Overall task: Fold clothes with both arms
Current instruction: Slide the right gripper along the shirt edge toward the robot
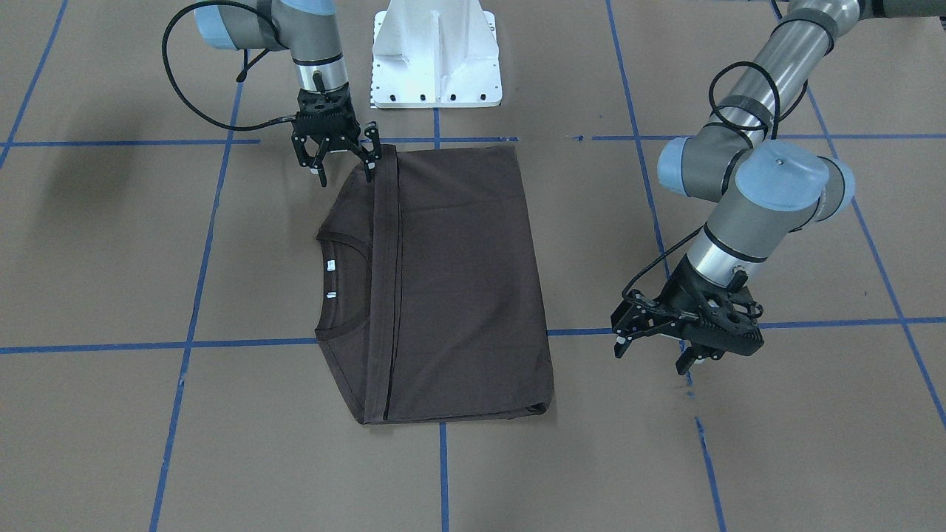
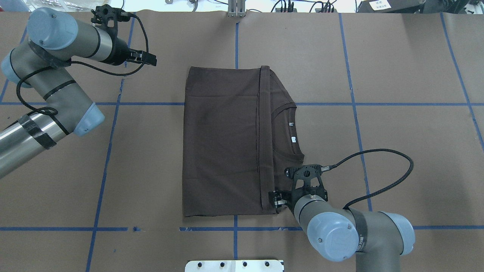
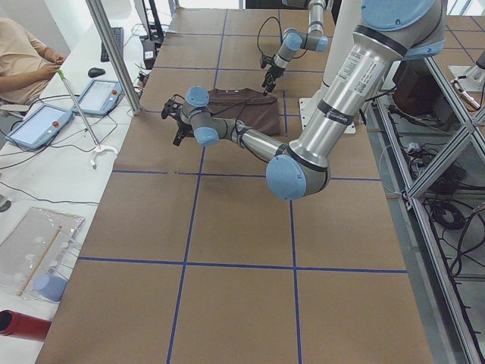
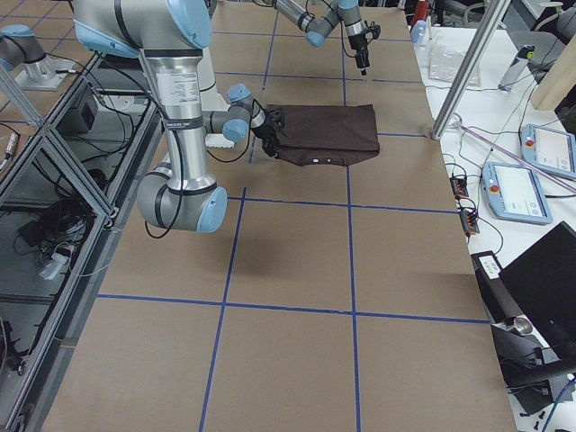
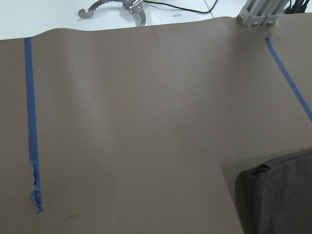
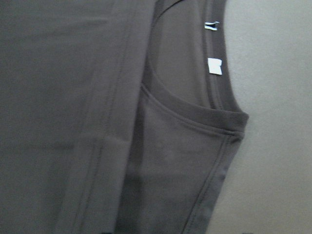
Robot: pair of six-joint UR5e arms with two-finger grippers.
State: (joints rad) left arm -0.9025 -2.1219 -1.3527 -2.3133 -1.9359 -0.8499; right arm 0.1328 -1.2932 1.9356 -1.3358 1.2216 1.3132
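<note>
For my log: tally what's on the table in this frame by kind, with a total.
T-shirt, dark brown: 1
Robot arms: 2 (left arm, right arm)
Pedestal base, white: 1
Total: 4

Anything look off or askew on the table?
Nothing serious. The T-shirt lies flat and squarely folded, collar and tags exposed beyond the hem. Only blemish: the blue tape line is frayed at one spot.
</note>
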